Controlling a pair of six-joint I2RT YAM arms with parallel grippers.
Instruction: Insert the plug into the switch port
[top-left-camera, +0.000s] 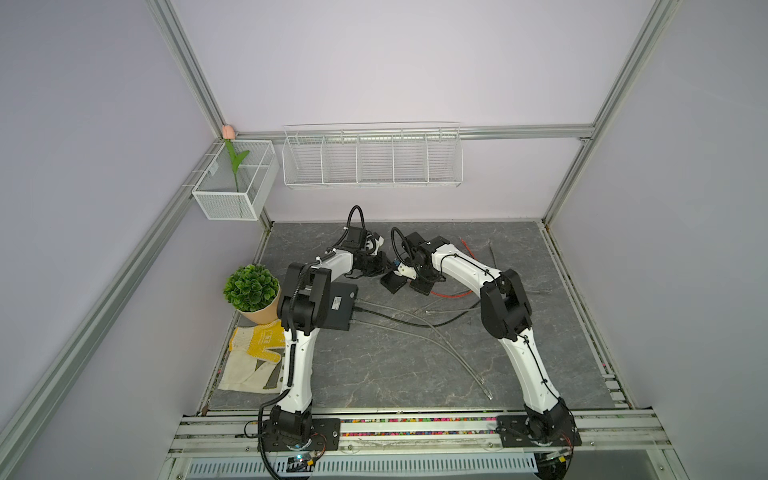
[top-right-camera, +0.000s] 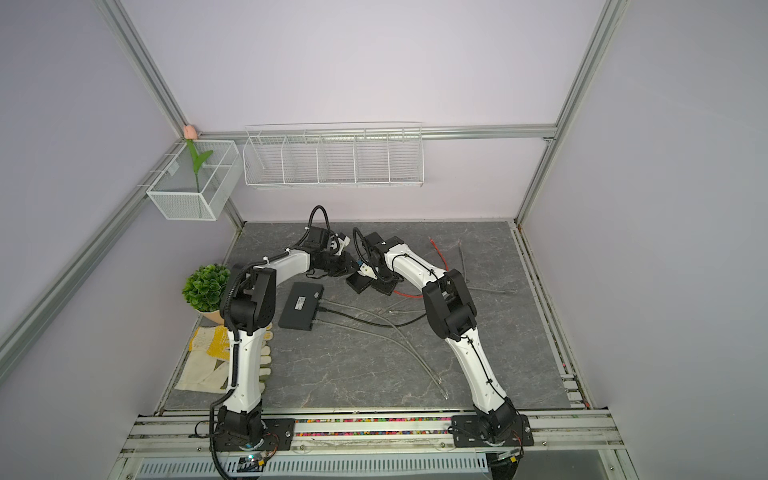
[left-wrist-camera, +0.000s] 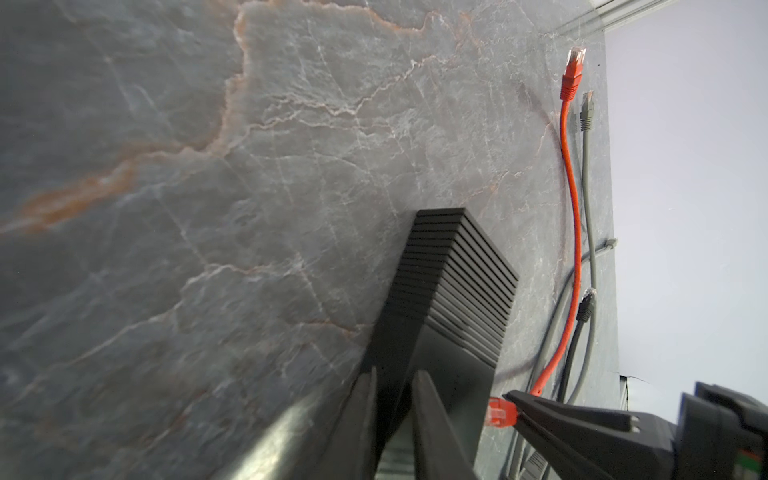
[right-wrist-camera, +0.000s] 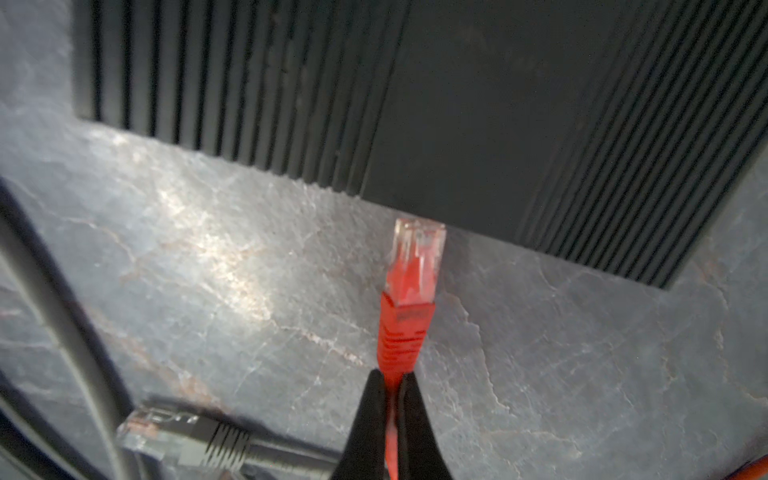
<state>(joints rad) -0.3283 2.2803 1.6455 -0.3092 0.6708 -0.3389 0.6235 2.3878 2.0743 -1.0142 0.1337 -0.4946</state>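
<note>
The right gripper clamps the rear of the red plug, whose clear tip lies right beside the ribbed black switch on the veined grey stone tabletop. The left gripper straddles the switch's end; pinching or not, I cannot tell. Lilac walls surround; the label on the black box is unreadable.
</note>
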